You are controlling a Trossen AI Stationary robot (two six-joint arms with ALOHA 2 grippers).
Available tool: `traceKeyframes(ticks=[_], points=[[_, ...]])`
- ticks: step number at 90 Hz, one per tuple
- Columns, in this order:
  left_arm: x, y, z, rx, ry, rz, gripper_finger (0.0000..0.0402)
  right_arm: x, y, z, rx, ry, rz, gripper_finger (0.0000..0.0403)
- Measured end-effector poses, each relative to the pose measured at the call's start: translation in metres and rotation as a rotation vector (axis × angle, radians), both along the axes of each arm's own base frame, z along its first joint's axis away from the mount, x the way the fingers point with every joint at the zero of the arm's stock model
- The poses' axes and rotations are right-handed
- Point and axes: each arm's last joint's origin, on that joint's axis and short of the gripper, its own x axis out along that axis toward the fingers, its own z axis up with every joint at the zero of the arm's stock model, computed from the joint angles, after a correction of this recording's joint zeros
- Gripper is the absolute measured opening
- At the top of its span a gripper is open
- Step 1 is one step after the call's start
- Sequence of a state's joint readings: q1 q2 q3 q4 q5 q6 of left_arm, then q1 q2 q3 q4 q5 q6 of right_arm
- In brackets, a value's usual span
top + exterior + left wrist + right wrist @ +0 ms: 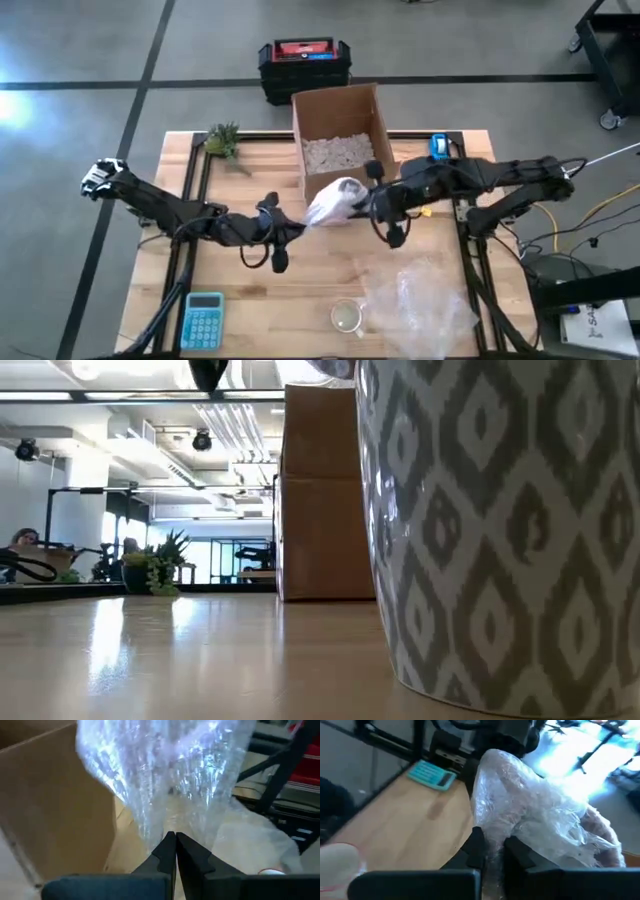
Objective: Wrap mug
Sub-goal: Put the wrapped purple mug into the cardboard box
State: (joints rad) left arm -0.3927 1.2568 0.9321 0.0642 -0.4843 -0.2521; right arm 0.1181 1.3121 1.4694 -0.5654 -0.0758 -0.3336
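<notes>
A bundle of clear bubble wrap (335, 200) hangs over the table's middle, just in front of the cardboard box (340, 130). What it encloses does not show. My left gripper (302, 222) is shut on its left end, also seen in the left wrist view (175, 836). My right gripper (364, 203) is shut on its right side, also seen in the right wrist view (492, 845). A grey-and-white patterned mug (500, 530) stands upright on its base near the table's front edge (347, 317). My left gripper pinches a gathered, narrowed end of the bubble wrap (172, 822) between its two fingertips, coming level from the table's left. The wrap fans out wide beyond the fingers, several layers bunched together. My right gripper pinches crumpled wrap at the bundle's other side (494, 837) between its two fingers, coming from the table's right. The bundle bulges beyond the fingers and is lifted clear of the table.
The box holds packing peanuts (338, 152). A loose sheet of bubble wrap (420, 300) lies at the front right, a blue calculator (203, 320) at the front left. A small plant (224, 140) and a blue tape roll (440, 146) sit at the far edge.
</notes>
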Motion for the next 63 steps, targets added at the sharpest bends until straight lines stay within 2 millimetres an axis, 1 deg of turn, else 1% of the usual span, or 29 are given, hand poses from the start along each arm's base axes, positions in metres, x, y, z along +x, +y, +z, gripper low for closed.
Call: traceKeyframes(ticks=[5, 10, 18, 28, 38, 54, 63], points=[[-0.003, 0.001, 0.007, 0.043, -0.05, -0.024, 0.0, 0.005, 0.001, -0.005, -0.005, 0.026, 0.006, 0.0012], [-0.008, 0.003, 0.024, 0.061, -0.156, -0.031, 0.0, 0.009, 0.001, -0.009, -0.015, 0.037, -0.001, 0.0009], [-0.02, 0.009, 0.042, 0.069, -0.252, 0.019, 0.0, 0.014, 0.002, -0.013, -0.034, 0.048, -0.008, 0.0003], [-0.035, 0.018, 0.051, 0.086, -0.244, 0.145, 0.0, 0.011, 0.006, -0.018, -0.054, 0.099, 0.02, 0.0002], [-0.048, 0.026, 0.058, 0.085, -0.245, 0.224, 0.0, 0.008, 0.008, -0.022, -0.048, 0.143, 0.046, 0.0002], [-0.057, 0.029, 0.062, 0.062, -0.261, 0.222, 0.0, -0.001, 0.004, -0.01, -0.088, 0.081, -0.029, 0.0002], [-0.059, 0.03, 0.058, 0.065, -0.215, 0.223, 0.0, -0.005, 0.002, 0.009, -0.115, -0.015, -0.068, 0.0002]])
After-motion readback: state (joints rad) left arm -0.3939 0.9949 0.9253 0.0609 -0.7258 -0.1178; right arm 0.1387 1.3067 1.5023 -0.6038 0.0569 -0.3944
